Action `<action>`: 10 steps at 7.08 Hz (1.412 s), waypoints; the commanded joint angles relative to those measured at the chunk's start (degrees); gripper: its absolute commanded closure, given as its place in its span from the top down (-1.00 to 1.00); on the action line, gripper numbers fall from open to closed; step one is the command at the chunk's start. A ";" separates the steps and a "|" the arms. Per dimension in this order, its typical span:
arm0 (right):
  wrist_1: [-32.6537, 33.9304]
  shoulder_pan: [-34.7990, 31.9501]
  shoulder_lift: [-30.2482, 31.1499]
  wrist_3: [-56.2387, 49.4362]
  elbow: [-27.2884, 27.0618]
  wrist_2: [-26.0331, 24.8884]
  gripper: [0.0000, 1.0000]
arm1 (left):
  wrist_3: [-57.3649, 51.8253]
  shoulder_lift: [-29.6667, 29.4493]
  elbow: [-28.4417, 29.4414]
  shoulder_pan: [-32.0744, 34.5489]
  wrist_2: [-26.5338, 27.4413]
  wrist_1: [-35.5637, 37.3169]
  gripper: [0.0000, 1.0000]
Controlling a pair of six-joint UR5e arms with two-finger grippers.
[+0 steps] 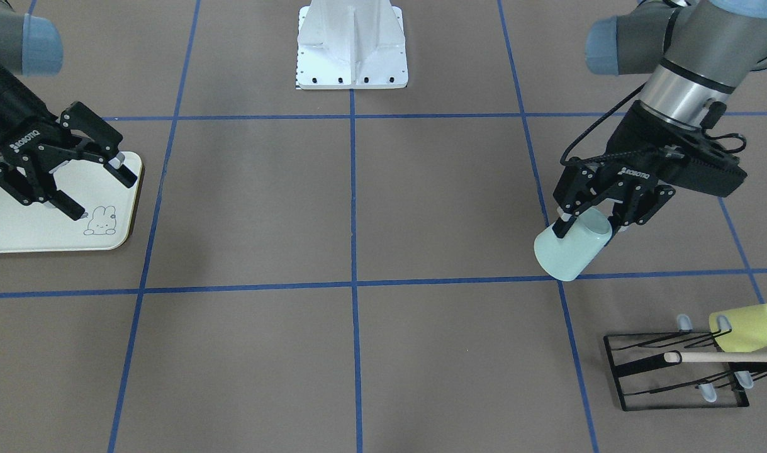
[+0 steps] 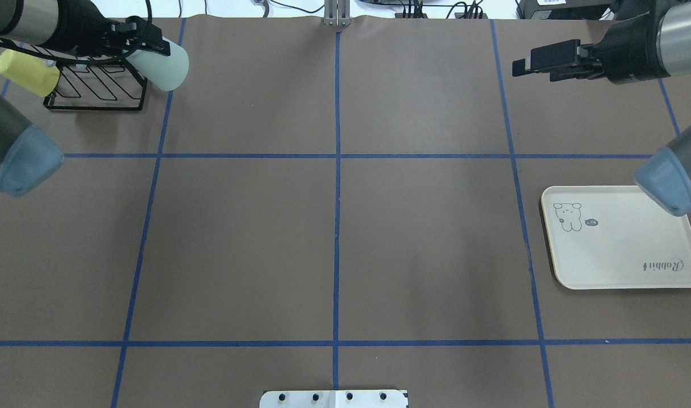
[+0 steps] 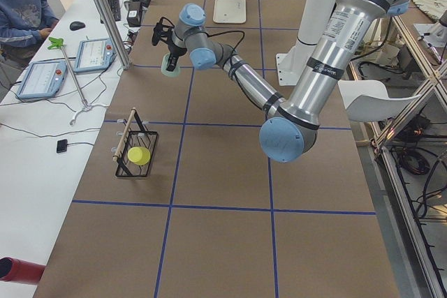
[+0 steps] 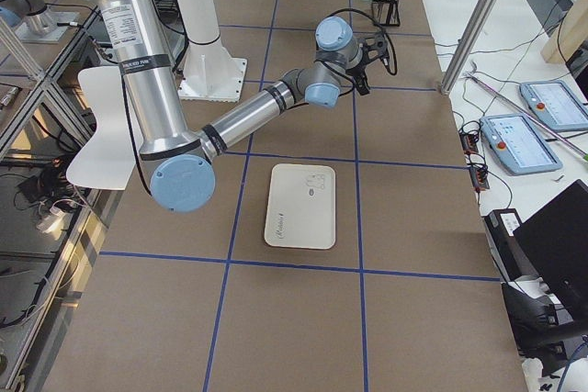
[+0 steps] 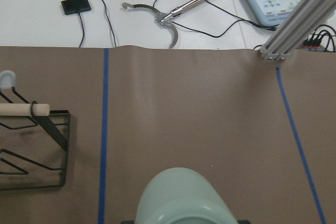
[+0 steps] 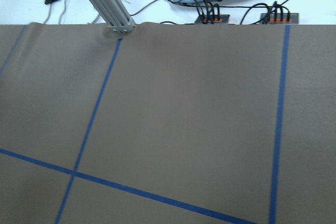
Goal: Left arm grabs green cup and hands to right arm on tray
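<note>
Green cup [image 1: 572, 251] hangs tilted above the desk [image 1: 263, 207], just past a black wire rack [image 1: 628, 377] holding a yellow-green cup [image 1: 748, 327], with the left hand [image 1: 589, 228], lettered ROBOTIQ, clamped on its rim. Across the desk, the right hand [image 1: 100, 194], lettered alike, hangs with fingers spread. The tray [image 1: 18, 233], scripted "Rabbit", lies flat.

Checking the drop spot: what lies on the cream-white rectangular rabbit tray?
Nothing lies on the cream-white rectangular tray: only its printed bunny and script show. The right side view shows it whole; from the front, the open black right gripper covers part.
</note>
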State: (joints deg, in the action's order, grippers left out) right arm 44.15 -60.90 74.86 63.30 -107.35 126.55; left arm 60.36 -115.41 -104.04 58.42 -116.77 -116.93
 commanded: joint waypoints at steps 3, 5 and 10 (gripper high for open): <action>-27.30 8.75 -0.06 21.47 0.21 -9.88 1.00 | 18.34 -0.51 -2.13 -4.36 -1.87 -19.77 -1.00; -38.47 13.94 -0.06 27.20 0.21 -16.92 1.00 | 27.32 -0.69 -4.67 -7.08 -1.89 -28.23 -1.00; -54.17 31.17 -7.24 31.27 0.03 -38.02 1.00 | 43.06 -1.21 -6.88 -9.90 -1.89 -43.45 -1.00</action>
State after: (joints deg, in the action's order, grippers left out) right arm -9.22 -32.95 70.52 94.10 -107.15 92.41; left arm 100.14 -116.31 -110.70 49.09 -118.65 -157.43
